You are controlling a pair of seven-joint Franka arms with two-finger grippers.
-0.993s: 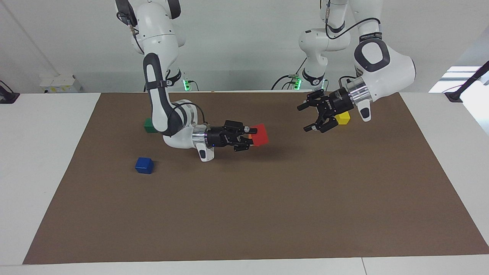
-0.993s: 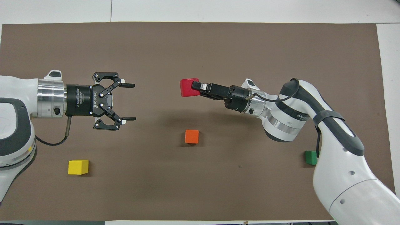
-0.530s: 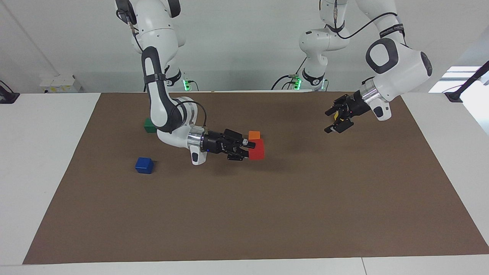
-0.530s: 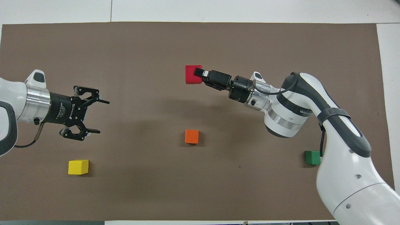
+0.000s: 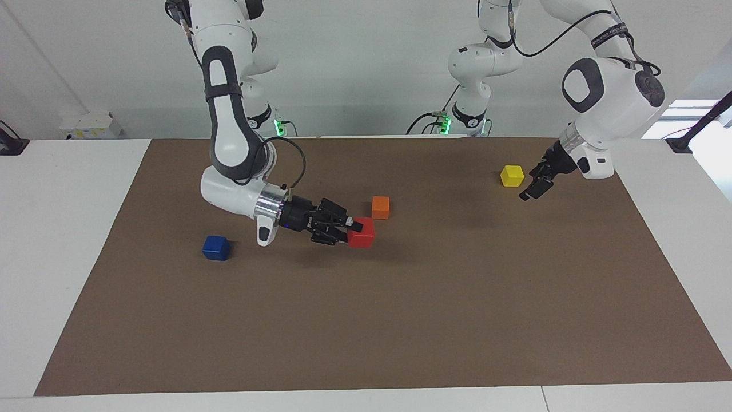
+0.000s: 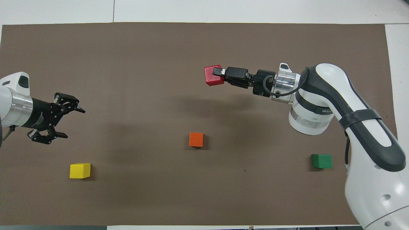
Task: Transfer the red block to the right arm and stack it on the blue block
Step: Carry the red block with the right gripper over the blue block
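Observation:
The red block (image 5: 362, 233) (image 6: 213, 76) hangs slightly tilted well above the brown mat, with my right gripper (image 5: 355, 228) (image 6: 219, 73) shut on its edge. It is over the mat's middle, beside the orange block. The blue block (image 5: 216, 247) sits on the mat toward the right arm's end; in the overhead view the right arm hides it. My left gripper (image 5: 534, 187) (image 6: 74, 124) is open and holds nothing. It hovers over the mat at the left arm's end, close to the yellow block.
An orange block (image 5: 380, 207) (image 6: 196, 139) lies mid-mat. A yellow block (image 5: 512, 175) (image 6: 80, 170) lies toward the left arm's end. A green block (image 6: 321, 160) lies near the right arm's base. The brown mat (image 5: 457, 320) covers the table.
The right gripper has carried the red block lower and toward the right arm's end. The left gripper has drawn back toward its own end, uncovering the yellow block in the facing view.

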